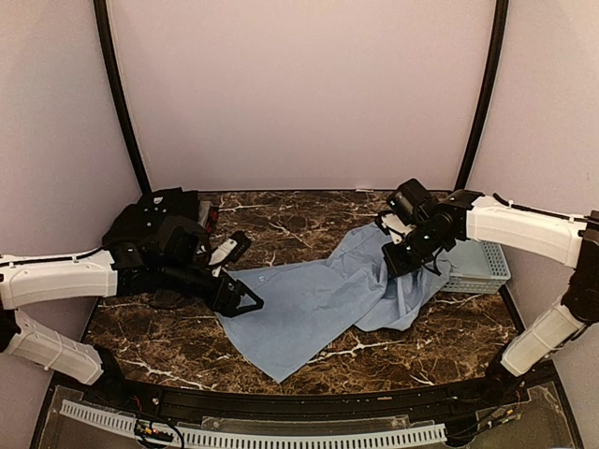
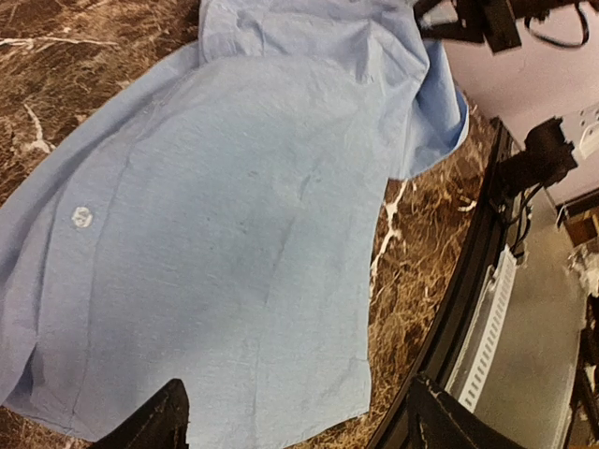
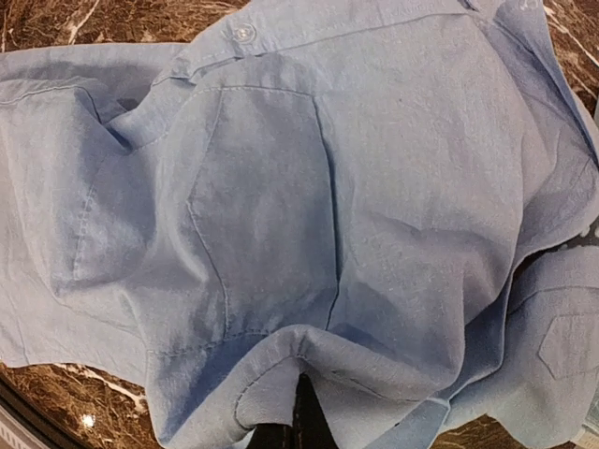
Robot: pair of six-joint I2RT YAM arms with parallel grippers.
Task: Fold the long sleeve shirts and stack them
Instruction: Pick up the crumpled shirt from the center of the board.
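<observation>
The light blue long sleeve shirt (image 1: 318,304) lies spread and rumpled across the middle of the marble table, its hem pointing toward the near edge. My left gripper (image 1: 245,297) hovers open at the shirt's left edge; in the left wrist view the fingers (image 2: 164,421) stand wide apart over flat cloth (image 2: 243,215) and hold nothing. My right gripper (image 1: 398,262) is shut on a raised fold at the shirt's right side, and the cloth (image 3: 356,187) bunches around the pinch (image 3: 301,412). The black shirt (image 1: 154,224) sits folded at the back left, behind my left arm.
A pale blue lattice basket (image 1: 479,267) stands at the right, partly under my right arm. The table's dark front rim (image 2: 468,281) runs close to the shirt's hem. Bare marble (image 1: 299,220) shows behind the shirt.
</observation>
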